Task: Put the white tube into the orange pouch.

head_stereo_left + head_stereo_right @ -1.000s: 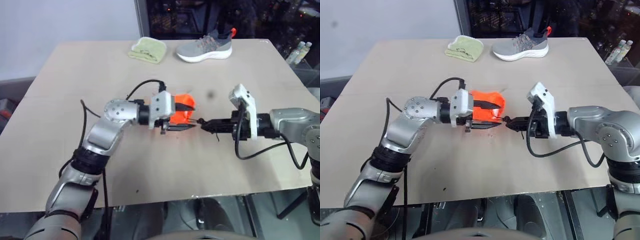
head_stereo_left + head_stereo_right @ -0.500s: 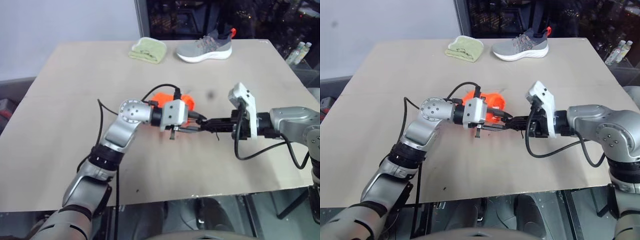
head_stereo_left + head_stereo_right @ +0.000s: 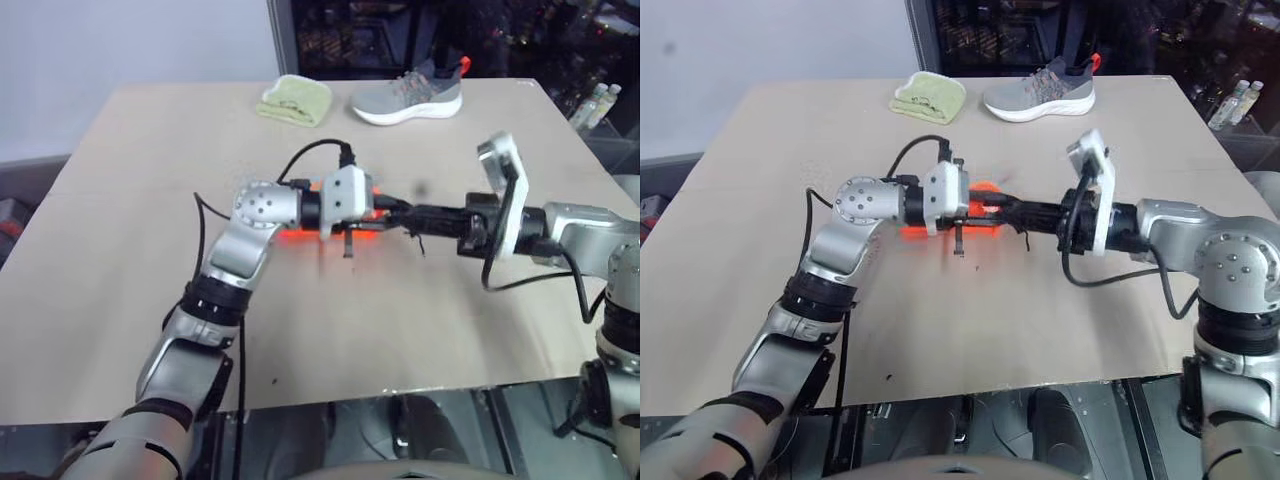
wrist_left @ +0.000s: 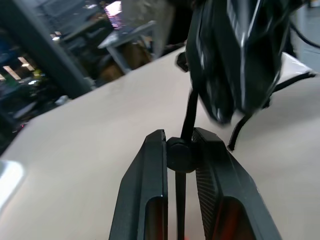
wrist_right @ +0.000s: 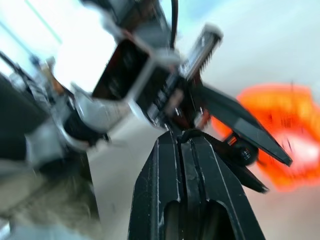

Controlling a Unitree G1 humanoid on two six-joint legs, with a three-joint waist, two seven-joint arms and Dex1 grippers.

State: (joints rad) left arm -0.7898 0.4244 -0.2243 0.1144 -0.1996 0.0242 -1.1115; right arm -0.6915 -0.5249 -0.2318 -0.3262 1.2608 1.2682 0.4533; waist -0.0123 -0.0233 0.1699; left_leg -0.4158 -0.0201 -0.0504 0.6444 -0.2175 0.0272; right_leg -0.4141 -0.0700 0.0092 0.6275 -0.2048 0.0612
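The orange pouch [image 3: 985,189] hangs just above the middle of the table [image 3: 120,200], mostly behind my left gripper [image 3: 393,211]; it also appears in the right wrist view as the orange pouch [image 5: 280,117]. My left gripper [image 4: 179,139] is shut on the black toggle [image 4: 179,152] of the pouch's dark cord. My right gripper [image 3: 412,214] points at it tip to tip and is shut on the same cord [image 5: 186,133]; a loose cord end [image 3: 421,243] dangles below. The white tube is hidden.
At the far edge lie a grey sneaker [image 3: 408,92] and a pale green folded cloth [image 3: 296,100]. Small bottles [image 3: 598,103] stand off the table's right side. Cables loop from both wrists.
My left gripper slid off the pouch toward the right gripper and closed on the cord's toggle. Both hands rose, lifting the pouch, and the right wrist rolled.
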